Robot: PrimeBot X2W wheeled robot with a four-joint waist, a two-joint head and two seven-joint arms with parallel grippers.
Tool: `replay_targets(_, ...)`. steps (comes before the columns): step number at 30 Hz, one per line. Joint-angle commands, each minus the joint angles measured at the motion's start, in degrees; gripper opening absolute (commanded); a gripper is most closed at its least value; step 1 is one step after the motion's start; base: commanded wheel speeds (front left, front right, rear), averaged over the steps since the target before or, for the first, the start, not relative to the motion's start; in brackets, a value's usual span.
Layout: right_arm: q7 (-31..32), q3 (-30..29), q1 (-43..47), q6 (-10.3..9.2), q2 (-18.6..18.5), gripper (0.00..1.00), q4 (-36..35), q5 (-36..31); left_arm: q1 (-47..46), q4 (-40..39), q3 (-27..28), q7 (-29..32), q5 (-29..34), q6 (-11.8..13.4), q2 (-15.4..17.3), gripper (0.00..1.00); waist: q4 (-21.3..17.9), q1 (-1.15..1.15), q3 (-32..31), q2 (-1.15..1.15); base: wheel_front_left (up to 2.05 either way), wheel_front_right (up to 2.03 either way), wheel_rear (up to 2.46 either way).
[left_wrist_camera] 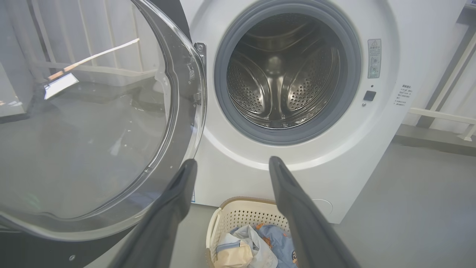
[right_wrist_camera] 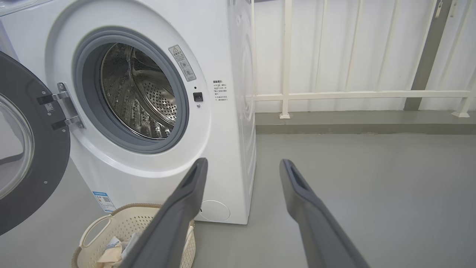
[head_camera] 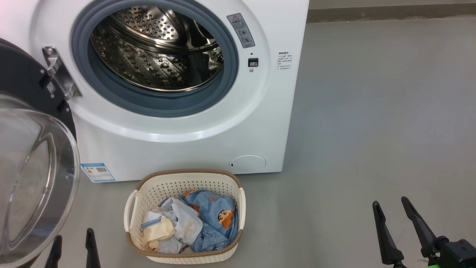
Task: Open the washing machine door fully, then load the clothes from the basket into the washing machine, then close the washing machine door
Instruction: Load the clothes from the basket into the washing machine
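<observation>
The white washing machine (head_camera: 208, 123) stands ahead with its steel drum (head_camera: 156, 48) bare. Its door (head_camera: 33, 163) hangs swung out to the left on its hinge, glass bowl facing me. On the floor in front sits the cream basket (head_camera: 178, 184), holding the clothes (head_camera: 200, 223): light-blue printed garments and pale cream pieces. My left gripper (head_camera: 73, 240) is open at the lower left, between door and basket, holding nothing. My right gripper (head_camera: 390, 206) is open at the lower right, well right of the basket, also holding nothing. In the left wrist view the left gripper (left_wrist_camera: 230, 163) points at the machine's front below the drum opening.
Grey floor (head_camera: 372, 130) stretches to the right of the machine. A white railing (right_wrist_camera: 353, 95) and a low kerb run along the wall behind. The open door (left_wrist_camera: 93, 119) takes up the space at the left.
</observation>
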Motion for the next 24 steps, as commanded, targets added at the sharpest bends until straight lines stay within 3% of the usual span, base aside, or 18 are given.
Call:
replay_targets(1, -0.68, 1.32, -0.27, 0.09, -0.88, 1.0, -1.25, 0.67, -0.45, -1.11, 1.74, -0.37, 0.36, 0.29, 0.51, 1.0, 0.06, 0.0, -0.05, 0.0, 0.0, 0.0, 0.0)
replay_targets(17, -0.68, 1.33, -0.31, 0.09, -0.79, 1.0, -1.34, 0.79, -0.17, -0.7, 1.33, -0.37, 0.03, -0.05, 0.51, 1.0, -0.02, 0.0, 0.06, 0.0, 0.02, -0.02, 0.0)
replay_targets(24, -0.68, 1.27, -0.42, 0.09, -0.76, 1.0, -1.38, 0.81, -0.24, -0.78, 1.34, -0.37, -0.16, -0.59, 0.51, 1.0, -0.16, 0.0, 0.37, 0.0, 0.76, -0.76, 0.0)
